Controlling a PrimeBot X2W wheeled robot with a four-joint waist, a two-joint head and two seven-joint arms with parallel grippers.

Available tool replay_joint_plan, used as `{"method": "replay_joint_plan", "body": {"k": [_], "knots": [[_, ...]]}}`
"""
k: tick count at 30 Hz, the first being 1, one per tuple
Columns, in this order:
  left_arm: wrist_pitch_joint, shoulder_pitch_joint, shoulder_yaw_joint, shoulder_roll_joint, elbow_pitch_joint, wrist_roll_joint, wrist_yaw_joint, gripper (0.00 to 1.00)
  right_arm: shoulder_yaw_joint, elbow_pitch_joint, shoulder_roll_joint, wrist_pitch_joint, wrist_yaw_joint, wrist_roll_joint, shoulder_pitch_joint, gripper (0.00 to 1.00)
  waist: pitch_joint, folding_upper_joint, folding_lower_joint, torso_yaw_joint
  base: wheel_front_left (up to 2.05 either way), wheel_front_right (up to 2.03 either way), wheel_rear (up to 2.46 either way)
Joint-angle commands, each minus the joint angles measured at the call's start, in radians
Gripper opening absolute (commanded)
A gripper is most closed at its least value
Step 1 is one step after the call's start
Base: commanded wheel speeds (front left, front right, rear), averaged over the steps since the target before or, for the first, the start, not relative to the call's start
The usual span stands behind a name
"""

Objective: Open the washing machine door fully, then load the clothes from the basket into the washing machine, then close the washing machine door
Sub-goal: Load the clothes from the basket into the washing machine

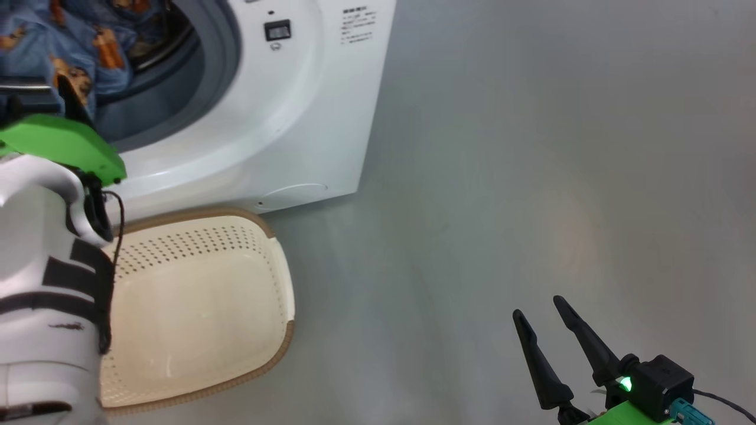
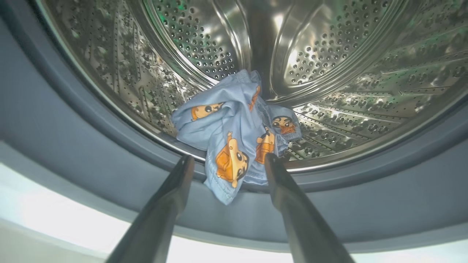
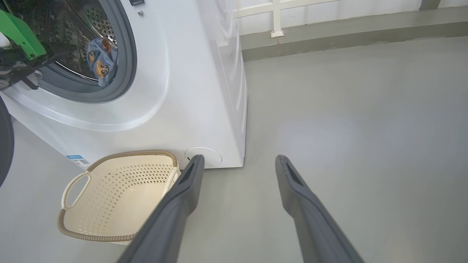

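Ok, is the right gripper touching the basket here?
Apart. The head view shows bare grey floor between the right gripper and the basket; their overlap in the right wrist view is only line of sight.

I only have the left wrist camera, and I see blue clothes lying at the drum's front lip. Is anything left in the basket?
Observer: No, the part of the basket I can see holds nothing. It sits on the floor right in front of the washing machine.
Operator: Where is the right gripper?
Observer: The right gripper hangs open and empty over the floor, off to the right of the washing machine.
Operator: And the door?
Observer: A dark curved edge at the left of the right wrist view looks like the door, swung clear of the opening.
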Motion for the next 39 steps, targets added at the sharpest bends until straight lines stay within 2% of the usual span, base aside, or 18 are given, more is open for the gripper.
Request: {"method": "replay_joint_plan", "body": {"k": [1,10,18,22,25,33,39], "knots": [[-0.006,0.029,0.015,0.029,-0.047,0.003,-0.011,1.00,0.013,-0.019,-0.012,-0.005,0.003,-0.008,0.013,1.00,-0.027,0.0000,0.0001,0.030,0.00,0.00,0.00],[-0.006,0.119,0.016,-0.012,-0.191,0.019,-0.040,1.00,-0.010,-0.032,-0.009,-0.005,0.003,-0.011,-0.012,1.00,-0.007,0.0000,0.0001,0.068,0.00,0.00,0.00],[-0.006,0.309,-0.028,-0.062,-0.390,0.042,-0.093,1.00,-0.055,-0.054,-0.011,-0.005,0.003,-0.024,-0.043,1.00,0.020,0.0000,0.0001,0.122,0.00,0.00,0.00],[-0.006,0.406,-0.053,-0.074,-0.518,0.040,-0.097,1.00,-0.073,-0.064,-0.017,-0.005,0.003,-0.029,-0.057,1.00,0.033,0.0000,0.0001,0.153,0.00,0.00,0.00],[-0.006,0.488,-0.078,-0.078,-0.621,0.040,-0.089,1.00,-0.084,-0.067,-0.022,-0.005,0.003,-0.033,-0.064,1.00,0.034,0.0000,0.0001,0.174,0.00,0.00,0.00],[-0.006,0.749,-0.136,-0.081,-0.880,0.032,-0.028,1.00,-0.089,-0.070,-0.031,-0.005,0.003,-0.036,-0.071,1.00,0.024,0.0000,0.0001,0.200,0.00,0.00,0.00],[0.015,0.868,-0.205,-0.082,-1.029,0.010,0.016,1.00,-0.109,-0.077,-0.037,-0.005,0.003,-0.041,-0.074,1.00,0.022,0.0000,0.0001,0.235,0.00,0.00,0.00]]}}
